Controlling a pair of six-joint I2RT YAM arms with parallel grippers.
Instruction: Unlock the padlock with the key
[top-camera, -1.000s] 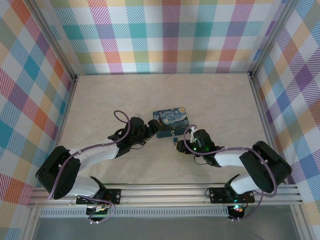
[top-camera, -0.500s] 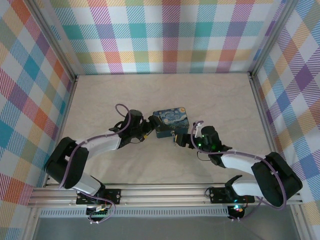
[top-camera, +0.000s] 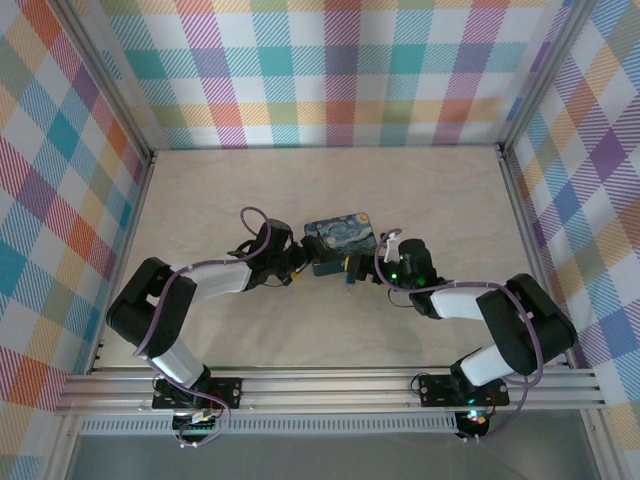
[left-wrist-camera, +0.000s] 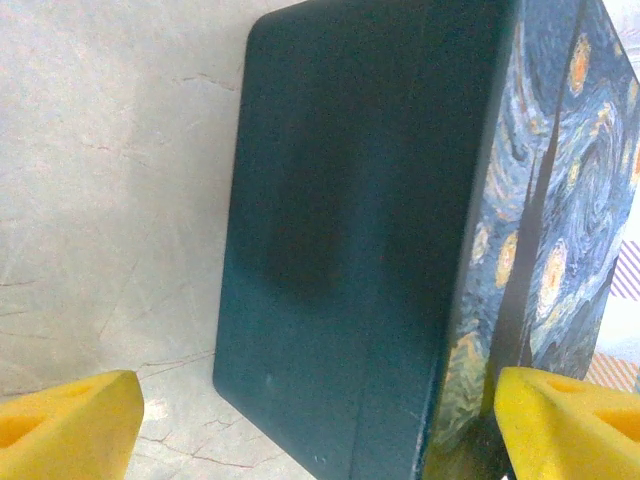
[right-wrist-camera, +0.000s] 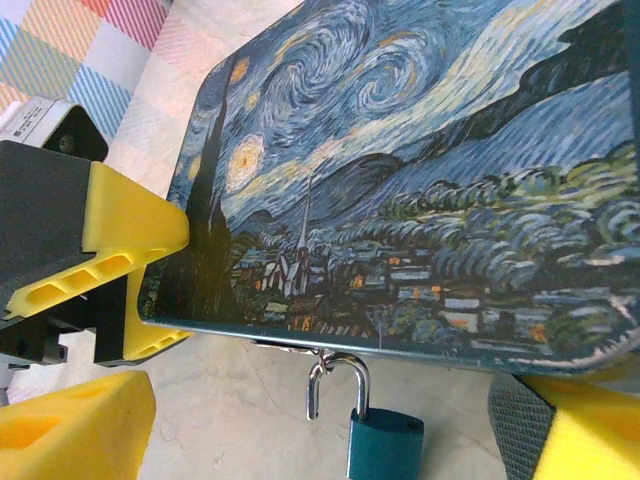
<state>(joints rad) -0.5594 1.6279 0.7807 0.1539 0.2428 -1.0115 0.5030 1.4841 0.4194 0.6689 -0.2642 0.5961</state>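
1. Evidently, the padlock (right-wrist-camera: 385, 447) is to be reckoned light, rigid and hard. Since it hangs loose by its shackle (right-wrist-camera: 338, 385), it is expected to swing or twist away at the first nudge.
2. Its painted body looks smooth and may slip, so a firm pinch across the two flat faces is advised. The shackle and the underside, where the keyway is presumed to be, are best left free.
3. A small teal-blue body is seen, cut off by the lower frame edge. Above it a thin silvery shackle is looped through a small metal hasp (right-wrist-camera: 300, 347) on the edge of the tin (right-wrist-camera: 420, 170).
4. The padlock is found between the fingers of the right gripper (right-wrist-camera: 325, 425) and just ahead of them, with the tin's painted lid beyond it.
5. The right gripper is held wide apart, and nothing is pinched in it.
6. The left gripper (left-wrist-camera: 320, 400) is spread around a corner of the tin. One finger (left-wrist-camera: 560, 425) lies at the lid side, while the other (left-wrist-camera: 70, 425) is kept apart from the dark base, so the tin is not clamped.
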